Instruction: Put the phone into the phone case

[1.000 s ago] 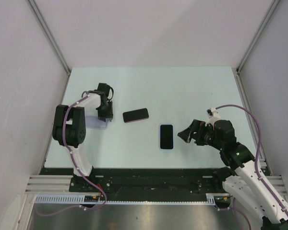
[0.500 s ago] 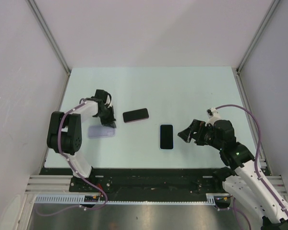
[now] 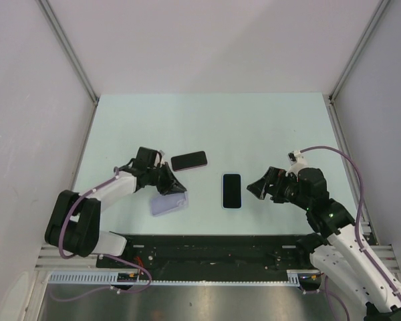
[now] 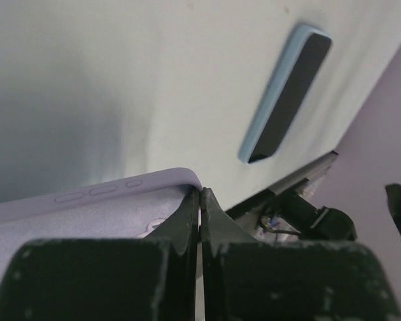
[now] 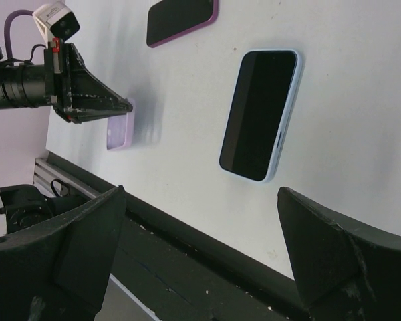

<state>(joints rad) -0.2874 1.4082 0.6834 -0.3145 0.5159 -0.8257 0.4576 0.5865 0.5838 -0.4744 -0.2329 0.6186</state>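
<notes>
1. My left hand has its fingers pressed together on the rim of the lavender phone case. In the left wrist view the pinch sits at one rounded corner. Raised button shapes run along the case wall beside it.
2. I can read no writing on the case from any view. It looks tilted in my grip, though I cannot tell whether its low end touches the worktop.
3. From above, the case's long axis slants from near-left to far-right.
4. The phone lies flat with its black screen up and a pale blue edge showing. Its long axis runs near to far, roughly square to the front of the worktop. Its glass shows no lettering.
5. The phone sits between my two hands, to the right of the case and apart from it.
6. My right hand has its fingers spread wide, just right of the phone and not touching it.
7. A purple-edged phone lies beyond the case with its long axis running left to right, slightly tilted. It is near my left hand but apart from it.
8. The case is close to the black rail at the near edge. The far half of the worktop is open, pale green surface out to both side walls.
</notes>
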